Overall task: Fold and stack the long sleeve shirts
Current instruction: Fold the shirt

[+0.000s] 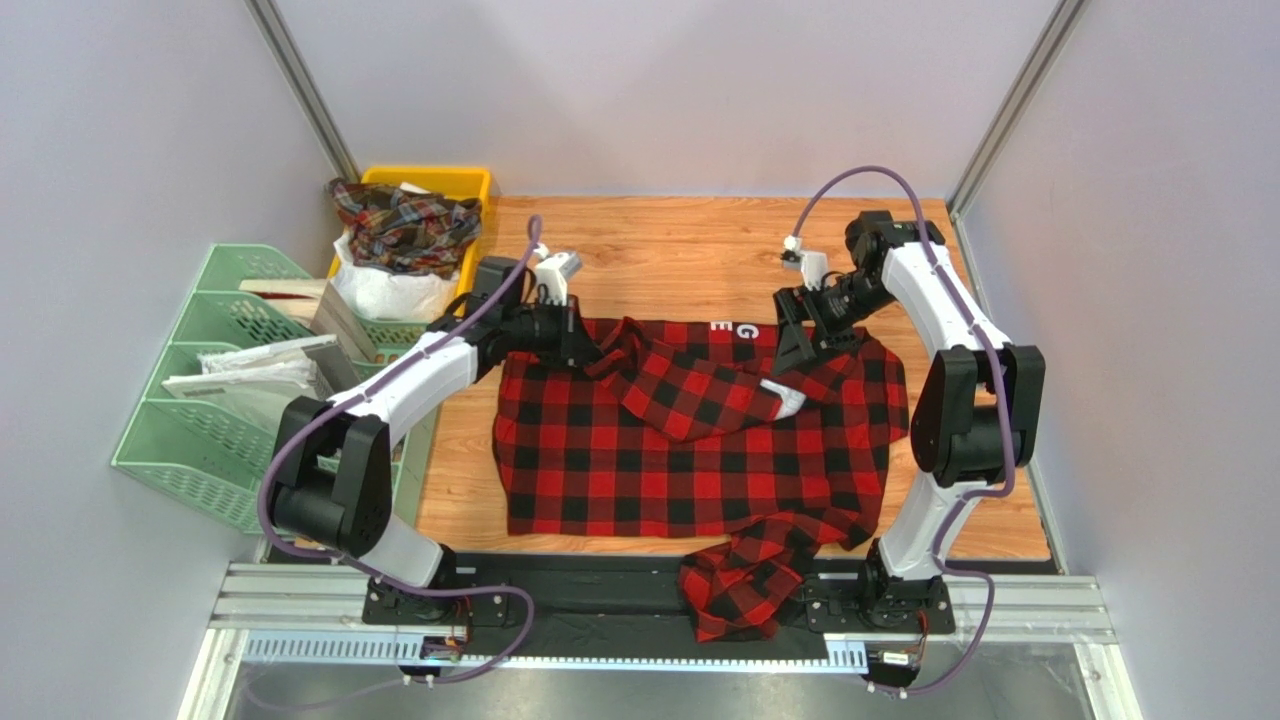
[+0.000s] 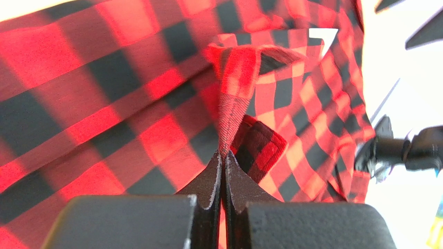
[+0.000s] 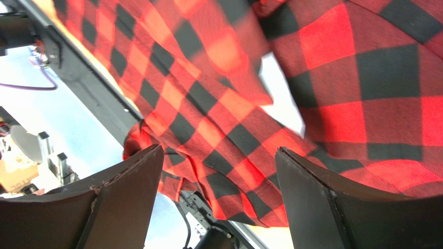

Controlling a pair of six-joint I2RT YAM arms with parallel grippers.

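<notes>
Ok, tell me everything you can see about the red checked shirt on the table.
The shirt is soft-looking red-and-black buffalo check flannel. Its body lies mostly flat on the wooden table, a flap folded over near the collar, a white label showing. One sleeve lies bunched over the near edge. The left gripper is shut on a pinched fold at its far left corner; the right gripper hangs open over the far right corner.

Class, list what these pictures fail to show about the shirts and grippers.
Left gripper: top view hides its tips behind the raised fold of the red check shirt.
White neck label: blurred in the right wrist view, unreadable.
Plaid bundle in the yellow bin: too small in the top view to count shirts.
</notes>
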